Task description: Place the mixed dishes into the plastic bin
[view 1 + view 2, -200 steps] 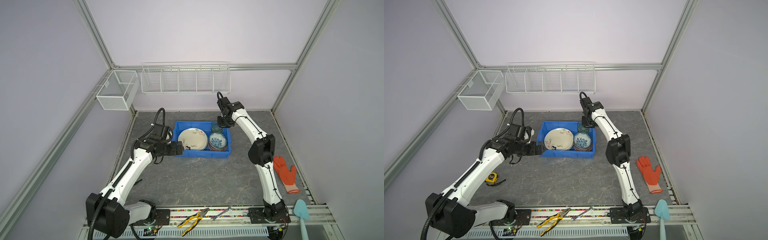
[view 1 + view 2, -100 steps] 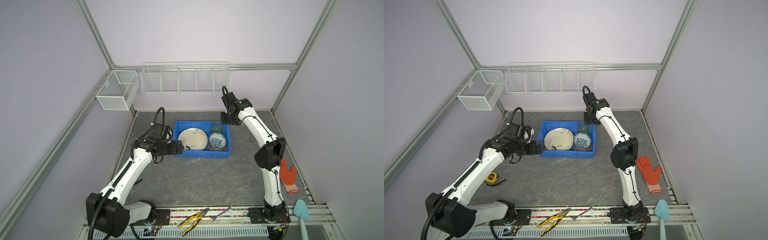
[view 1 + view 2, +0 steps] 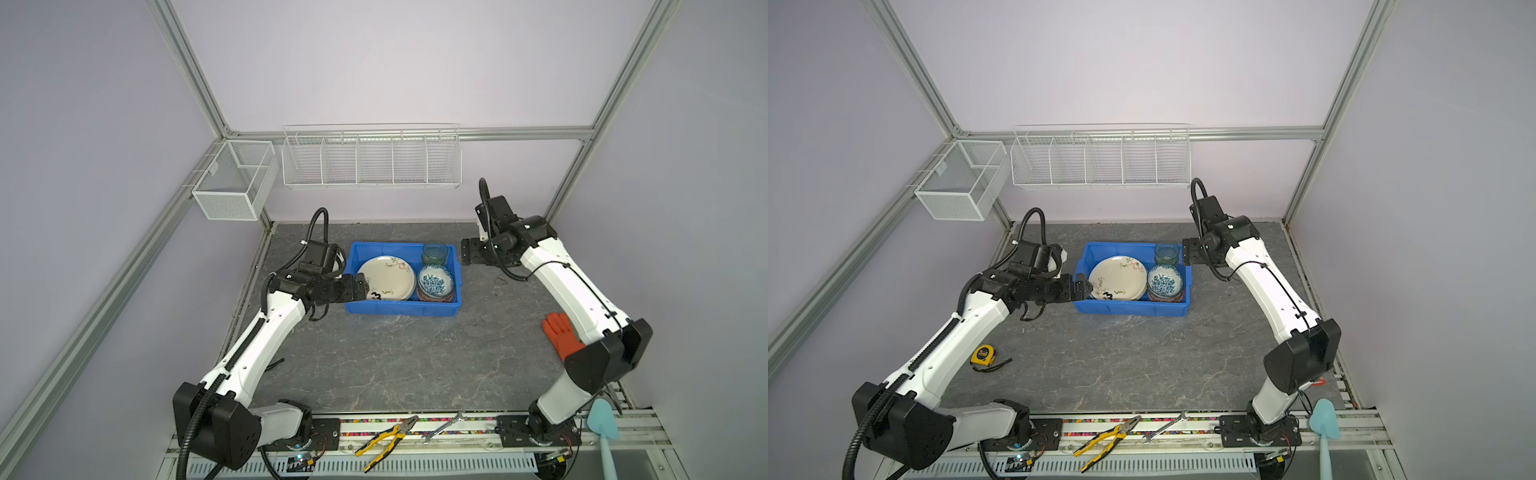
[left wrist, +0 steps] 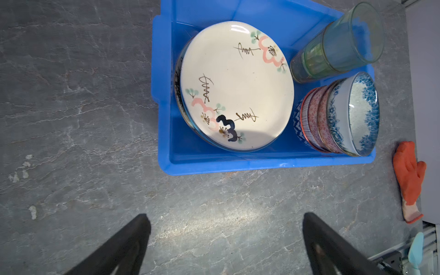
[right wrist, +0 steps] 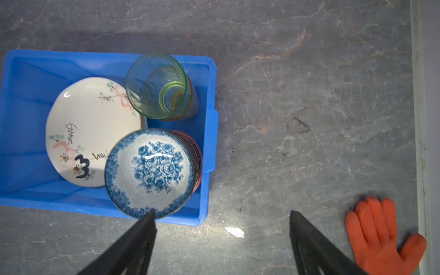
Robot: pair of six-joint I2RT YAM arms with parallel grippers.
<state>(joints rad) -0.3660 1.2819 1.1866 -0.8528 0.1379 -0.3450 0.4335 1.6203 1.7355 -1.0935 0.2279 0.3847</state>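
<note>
Pliers (image 3: 386, 442), wrench (image 3: 444, 428) on rail (image 3: 478, 441); glove (image 3: 561, 336), poss. spatula (image 3: 602, 428).

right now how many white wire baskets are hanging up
2. A small mesh basket hangs at the left side; a long divided basket hangs along the back. No others seem hidden.

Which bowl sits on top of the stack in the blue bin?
The white bowl with the blue rose pattern. The red-patterned bowls are nested beneath it, and it stands beside the cream floral plate.
</note>
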